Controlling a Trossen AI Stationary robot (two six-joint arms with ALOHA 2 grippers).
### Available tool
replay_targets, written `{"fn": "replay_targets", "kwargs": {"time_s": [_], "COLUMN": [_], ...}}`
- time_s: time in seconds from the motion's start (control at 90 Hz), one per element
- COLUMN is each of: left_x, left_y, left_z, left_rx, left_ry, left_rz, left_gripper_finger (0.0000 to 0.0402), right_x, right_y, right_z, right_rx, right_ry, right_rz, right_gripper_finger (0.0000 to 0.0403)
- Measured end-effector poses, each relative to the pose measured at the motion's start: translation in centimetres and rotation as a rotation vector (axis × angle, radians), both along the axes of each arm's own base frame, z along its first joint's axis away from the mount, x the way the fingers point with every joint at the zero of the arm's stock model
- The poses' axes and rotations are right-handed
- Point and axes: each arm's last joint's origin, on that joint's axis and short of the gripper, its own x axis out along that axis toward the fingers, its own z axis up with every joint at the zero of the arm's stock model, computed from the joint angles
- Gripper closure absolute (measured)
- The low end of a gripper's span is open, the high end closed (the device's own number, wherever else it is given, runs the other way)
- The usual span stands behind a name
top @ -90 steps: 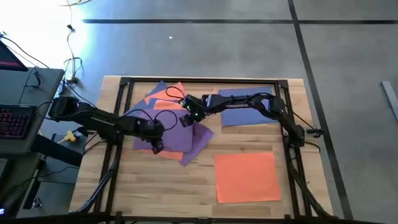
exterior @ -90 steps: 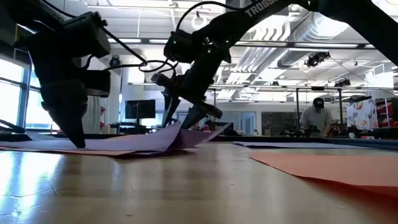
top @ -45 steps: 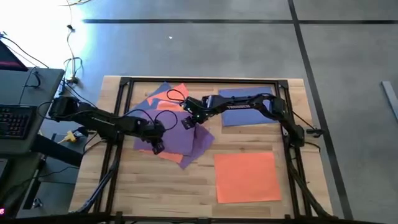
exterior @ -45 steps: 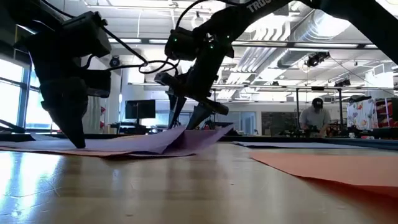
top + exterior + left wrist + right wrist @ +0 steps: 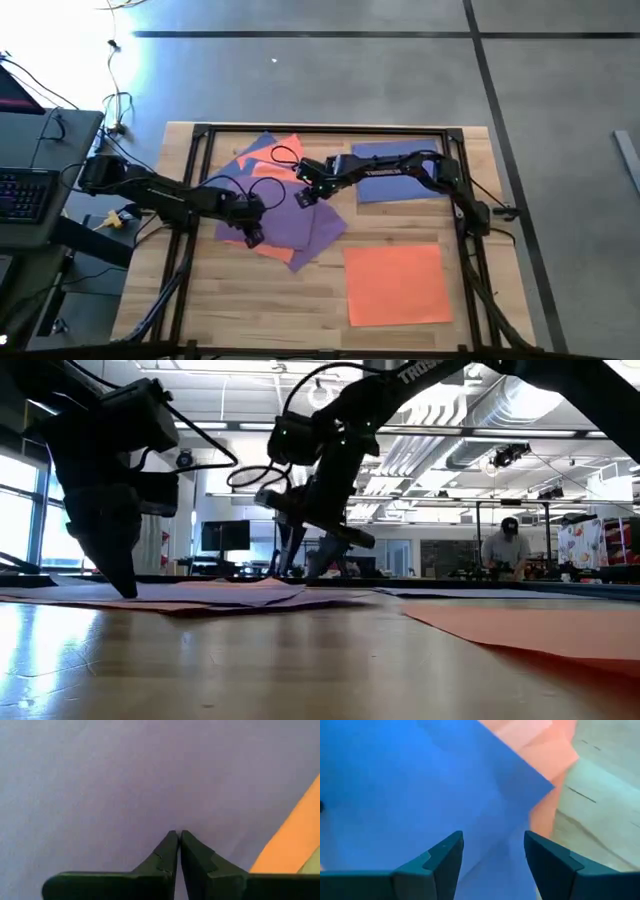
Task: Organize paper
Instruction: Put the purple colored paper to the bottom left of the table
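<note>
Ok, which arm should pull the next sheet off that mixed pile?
Probably the right. The right gripper hangs open just above the purple sheet at the pile's edge nearest the separate blue sheet. The left gripper is shut, its tip pressed on the pile, apparently pinning it.

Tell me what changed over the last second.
The right gripper let go of the purple sheet and lifted clear, open; the sheet's raised edge dropped flat onto the pile. The left gripper stayed shut, pressing the purple sheet. The orange sheet near the front did not move.

Both arms crowd the paper pile [image 5: 285,215]; bare table [image 5: 240,290] near front.
</note>
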Motion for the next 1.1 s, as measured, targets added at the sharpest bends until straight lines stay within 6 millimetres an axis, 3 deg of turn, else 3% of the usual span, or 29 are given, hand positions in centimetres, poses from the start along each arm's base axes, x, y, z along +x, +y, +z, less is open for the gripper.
{"fn": "replay_targets", "kwargs": {"time_s": [0.411, 0.811, 1.1], "left_x": [0.0, 0.0, 0.0], "left_y": [0.0, 0.0, 0.0], "left_z": [0.0, 0.0, 0.0], "left_rx": [-0.002, -0.016, -0.013], "left_ry": [0.0, -0.003, -0.002], "left_rz": [-0.001, -0.005, -0.005], "left_gripper_finger": [0.0401, 0.0401, 0.0401], "right_x": [-0.7, 0.3, -0.6], "right_y": [-2.3, -1.2, -1.2], "right_z": [-2.0, -1.7, -1.9], "right_rx": [0.036, 0.032, 0.023], "right_ry": [-0.076, -0.154, -0.051], "right_rz": [-0.057, 0.0, -0.017], "right_gripper_finger": [0.0149, 0.0155, 0.0155]}}
